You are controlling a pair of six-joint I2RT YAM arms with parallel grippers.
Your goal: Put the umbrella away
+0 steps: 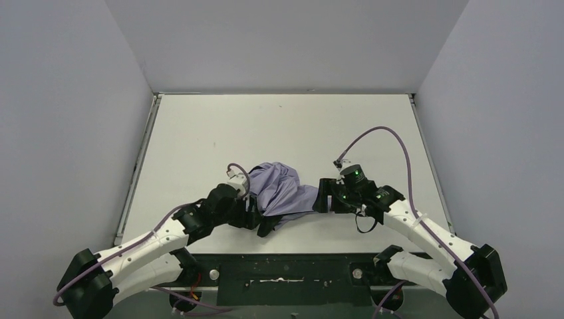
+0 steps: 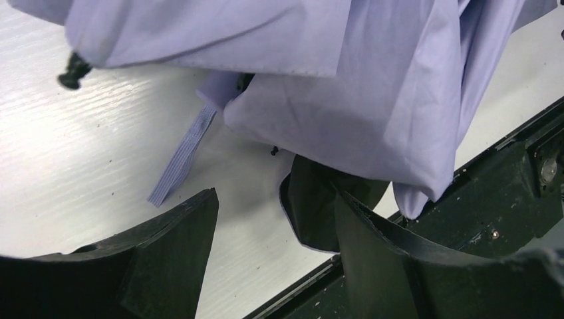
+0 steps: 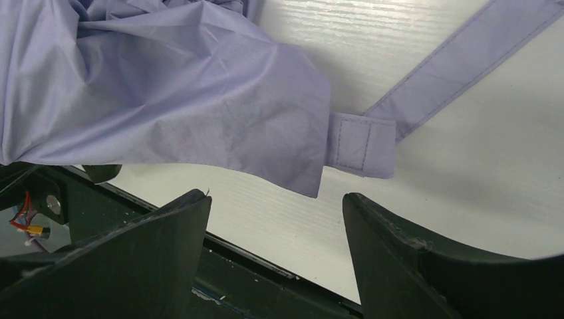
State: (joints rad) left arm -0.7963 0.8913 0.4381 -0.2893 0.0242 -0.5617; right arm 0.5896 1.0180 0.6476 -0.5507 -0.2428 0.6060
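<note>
— What carries it all?
— A white table (image 1: 279, 126), faintly grained.
— And on it?
— The umbrella (image 1: 282, 189), crumpled lavender fabric lying between the left gripper (image 1: 256, 212) and the right gripper (image 1: 324, 197). Its strap (image 3: 452, 73) lies flat on the white just ahead of the right gripper's fingers.

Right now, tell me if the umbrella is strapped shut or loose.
Loose: the umbrella lies collapsed and rumpled, its strap trailing flat across the table.
</note>
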